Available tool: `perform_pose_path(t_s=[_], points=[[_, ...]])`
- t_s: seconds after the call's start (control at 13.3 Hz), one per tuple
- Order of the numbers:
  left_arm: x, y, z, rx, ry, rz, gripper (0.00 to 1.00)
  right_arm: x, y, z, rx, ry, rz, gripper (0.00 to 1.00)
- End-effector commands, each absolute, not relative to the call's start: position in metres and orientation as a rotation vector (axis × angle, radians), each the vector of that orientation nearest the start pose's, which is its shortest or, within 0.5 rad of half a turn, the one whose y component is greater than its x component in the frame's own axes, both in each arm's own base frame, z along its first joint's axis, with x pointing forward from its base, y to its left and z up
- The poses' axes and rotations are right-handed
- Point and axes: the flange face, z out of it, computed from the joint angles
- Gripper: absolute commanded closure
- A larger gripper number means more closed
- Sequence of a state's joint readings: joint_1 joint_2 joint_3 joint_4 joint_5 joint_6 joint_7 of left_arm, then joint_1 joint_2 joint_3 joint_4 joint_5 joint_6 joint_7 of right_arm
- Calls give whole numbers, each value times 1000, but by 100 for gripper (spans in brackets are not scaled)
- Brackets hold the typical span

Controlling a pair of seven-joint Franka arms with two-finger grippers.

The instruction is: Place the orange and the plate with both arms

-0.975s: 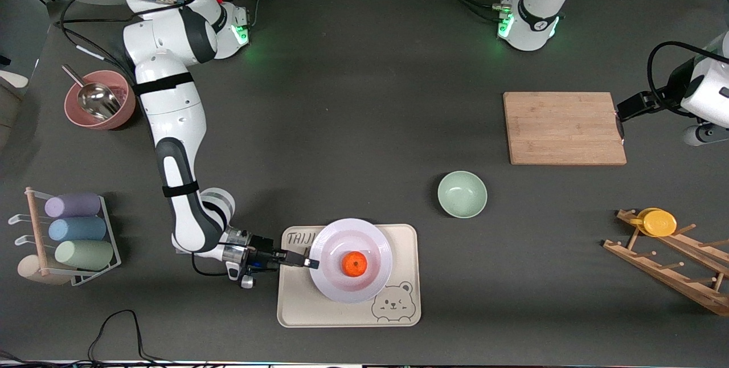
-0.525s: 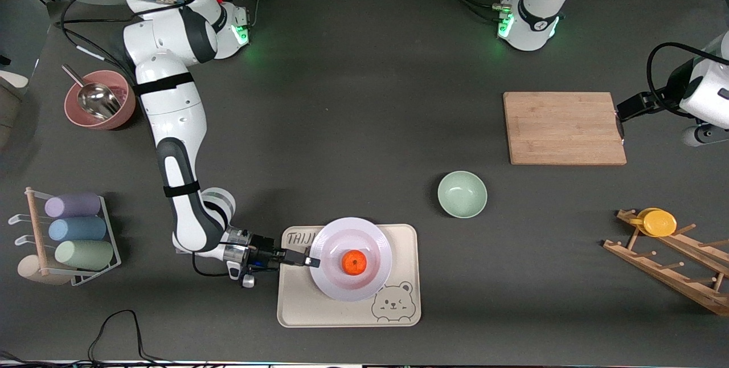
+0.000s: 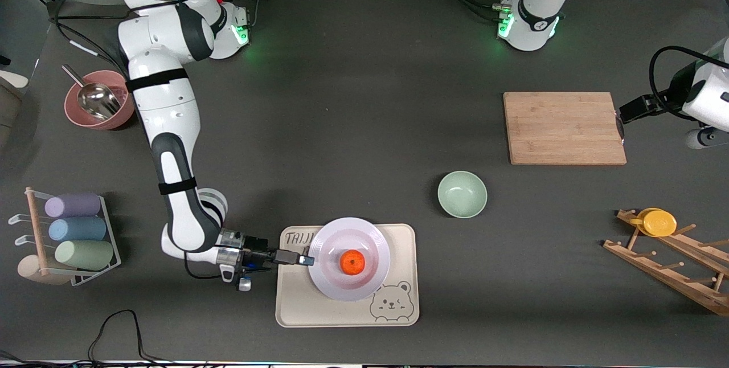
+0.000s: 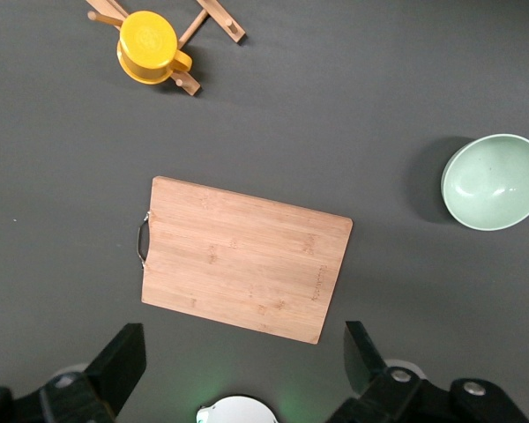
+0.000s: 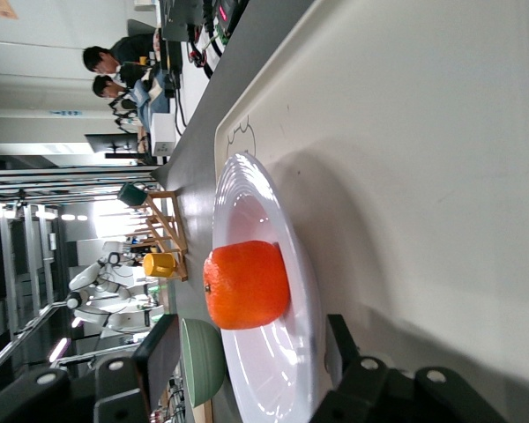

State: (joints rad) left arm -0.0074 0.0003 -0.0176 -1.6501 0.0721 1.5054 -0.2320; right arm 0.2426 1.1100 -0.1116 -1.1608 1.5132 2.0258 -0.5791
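The orange (image 3: 353,262) lies in the middle of the pale plate (image 3: 370,237), which rests on the cream bear tray (image 3: 296,299). My right gripper (image 3: 307,260) is low at the plate's edge toward the right arm's end of the table. In the right wrist view the right gripper (image 5: 247,352) is open, one finger above and one below the rim of the plate (image 5: 273,370), with the orange (image 5: 245,284) just past them. My left gripper (image 4: 242,361) hangs open and holds nothing. It waits high over the table beside the cutting board (image 4: 242,260).
A pale green bowl (image 3: 462,193) stands between the tray and the cutting board (image 3: 564,127). A wooden rack (image 3: 672,268) with a yellow cup (image 3: 658,222) is at the left arm's end. A pink bowl with a scoop (image 3: 99,100) and a cup holder (image 3: 74,231) are at the right arm's end.
My right gripper has opened off the plate's rim and drawn back slightly toward the right arm's end. The plate with the orange stays on the tray. The left arm has barely moved.
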Motion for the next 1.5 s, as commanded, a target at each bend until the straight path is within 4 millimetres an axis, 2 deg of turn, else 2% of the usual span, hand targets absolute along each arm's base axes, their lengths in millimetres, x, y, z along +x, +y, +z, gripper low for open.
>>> perform_pose_path(t_s=[0.0,0.15,0.22,0.38,0.45,0.53,0.82,1.05,1.2,1.43], points=[[545,-2,593,-3017,-324,168,0,745,144,166,-2104,135,-63,12],[545,3,592,-3014,-335,177,0,742,124,194,-2231,32,-57,0],[544,3,592,-3013,-335,182,0,737,109,212,-2292,-8,-58,0],[544,7,593,-3014,-347,178,0,722,90,262,-2432,-132,-59,0],[544,10,594,-3014,-354,177,0,714,79,290,-2510,-213,-53,0],[543,9,595,-3014,-352,177,0,704,65,320,-2561,-214,-13,0],[544,8,593,-3015,-354,179,0,659,19,457,-2795,-129,147,0],[544,8,594,-3020,-357,173,0,615,-4,535,-2992,-97,215,0],[544,9,595,-3026,-362,173,0,588,-15,572,-3061,-15,239,0],[541,19,598,-3030,-389,173,0,568,-37,586,-3095,39,226,0]])
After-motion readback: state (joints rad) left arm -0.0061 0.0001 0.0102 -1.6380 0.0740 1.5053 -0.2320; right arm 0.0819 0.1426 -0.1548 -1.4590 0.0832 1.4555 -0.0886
